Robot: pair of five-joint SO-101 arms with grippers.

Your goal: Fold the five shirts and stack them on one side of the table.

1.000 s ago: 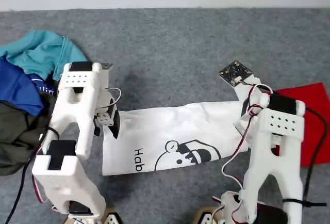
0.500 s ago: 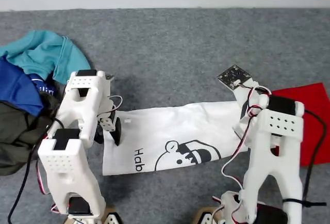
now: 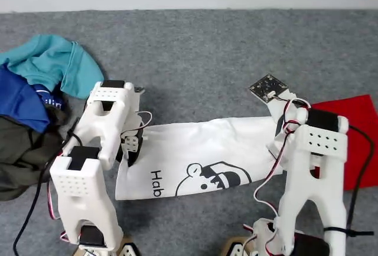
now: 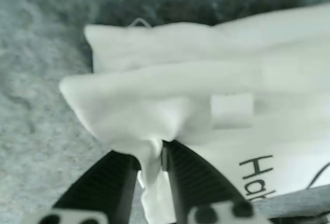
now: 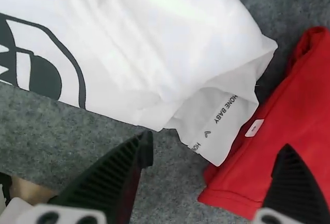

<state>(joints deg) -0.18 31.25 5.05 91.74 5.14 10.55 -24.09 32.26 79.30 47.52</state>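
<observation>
White shirt (image 3: 195, 147) is pinched at one corner by the clamped left gripper (image 4: 153, 162); right gripper (image 5: 216, 144) gapes empty, its arm hiding the shirt's far end.

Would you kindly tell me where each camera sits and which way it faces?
High view: fixed above the table, looking down; both arms flank the white shirt.
Left wrist view: on the left arm's wrist, looking along the left gripper, shut on the white shirt's bunched end.
Right wrist view: on the right arm's wrist, looking past the open right gripper at the shirt's other end and the red shirt.
Shared: all three show the white shirt.
</observation>
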